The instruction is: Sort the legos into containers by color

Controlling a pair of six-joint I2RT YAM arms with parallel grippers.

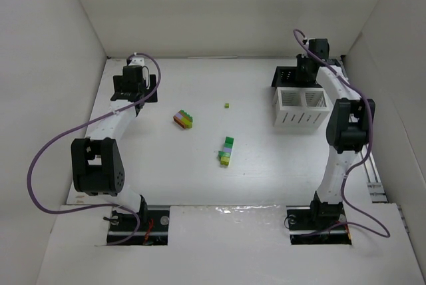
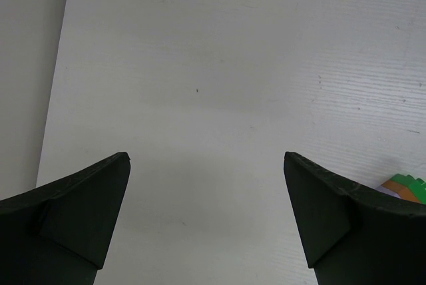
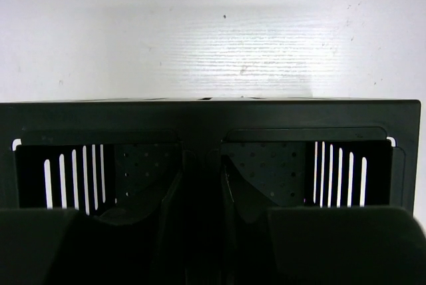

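Top external shows the left gripper (image 1: 137, 88) spread wide and holding nothing, hovering near the table's (image 1: 200, 185) far left edge with bare surface around it. A multicoloured stack (image 1: 184, 119) lies near it on the right. A green-and-lime stack (image 1: 227, 151) sits mid-table, and a single lime brick (image 1: 227, 105) lies farther back. The right gripper (image 1: 307, 66) hangs over the black bins (image 1: 282, 77) with its jaws closed; whether it pinches a brick cannot be told. The white bins (image 1: 299, 120) touch the black pair's near side, close to the right edge.
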